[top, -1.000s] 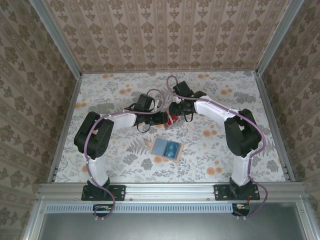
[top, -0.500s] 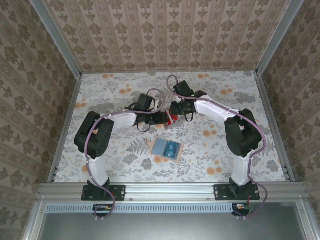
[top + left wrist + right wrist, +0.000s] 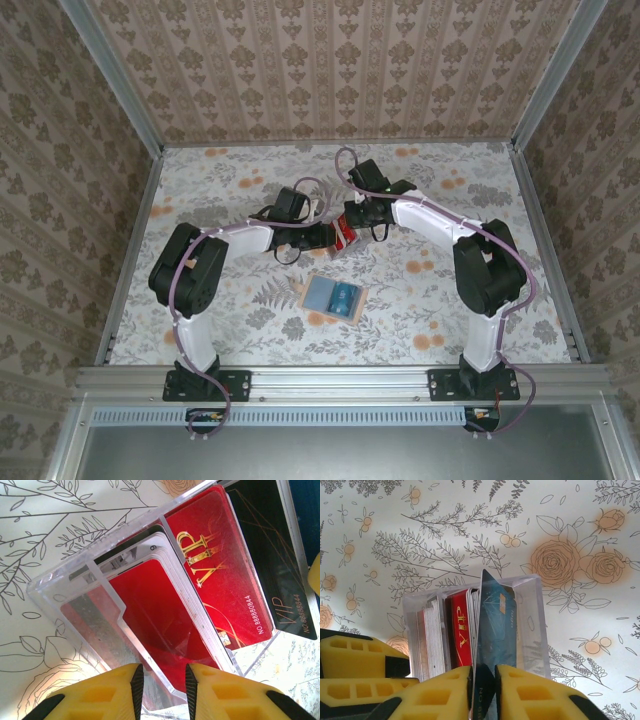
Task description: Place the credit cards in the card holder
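Nearest the arm bases, the tan folding leather-like card holder lies open on the floral-printed table, its bluish-grey inside facing up. Its long axis runs left to right, with the right end tipped slightly toward the bases. It sits well apart from both grippers.

Farther out, the two arms meet over a clear plastic compartment box. The left gripper has its yellow fingers set narrow, with the box's near wall between them; it appears to be clamping the box to steady it. Glossy red VIP cards lean stacked in the compartments.

The right gripper has its fingers drawn in close on either face of a dark bluish plastic card, closing on it but not yet pinching it near its upper end. That card stands on edge in the box. Its long axis seems to run from the box floor up toward the gripper, and its faces are turned toward the pads.

The step in hand looks like drawing this one card out. It is best lifted straight along the card's own length, so the neighbouring cards and dividers do not snag. The left grip should hold the box down meanwhile. The card then needs turning flat to match the holder's pocket.
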Available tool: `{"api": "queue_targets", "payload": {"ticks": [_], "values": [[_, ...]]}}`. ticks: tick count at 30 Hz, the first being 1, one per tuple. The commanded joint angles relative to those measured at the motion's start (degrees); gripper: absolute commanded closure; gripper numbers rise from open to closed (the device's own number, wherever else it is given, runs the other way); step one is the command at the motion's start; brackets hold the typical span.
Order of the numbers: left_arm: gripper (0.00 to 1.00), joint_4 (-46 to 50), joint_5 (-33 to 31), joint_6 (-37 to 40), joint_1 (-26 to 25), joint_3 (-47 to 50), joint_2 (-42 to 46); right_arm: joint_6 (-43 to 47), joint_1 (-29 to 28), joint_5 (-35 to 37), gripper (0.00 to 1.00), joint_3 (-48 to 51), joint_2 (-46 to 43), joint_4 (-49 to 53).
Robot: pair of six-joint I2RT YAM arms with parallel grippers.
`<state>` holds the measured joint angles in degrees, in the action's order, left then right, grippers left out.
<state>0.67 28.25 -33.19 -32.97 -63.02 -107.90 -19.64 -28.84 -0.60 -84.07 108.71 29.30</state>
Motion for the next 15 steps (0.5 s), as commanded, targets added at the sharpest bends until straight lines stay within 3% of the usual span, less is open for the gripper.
{"api": "queue_targets", "payload": {"ticks": [1, 15], "values": [[0.68, -1.3, 0.1, 1.0, -0.5, -0.3, -0.5, 0.3, -0.2, -0.5, 0.80, -0.8, -2.4, 1.2], [0.68, -5.3, -5.7, 1.5, -0.3, 5.1, 9.2, 0.7, 0.9, 1.9, 0.89, 3.4, -7.1, -2.1]]}}
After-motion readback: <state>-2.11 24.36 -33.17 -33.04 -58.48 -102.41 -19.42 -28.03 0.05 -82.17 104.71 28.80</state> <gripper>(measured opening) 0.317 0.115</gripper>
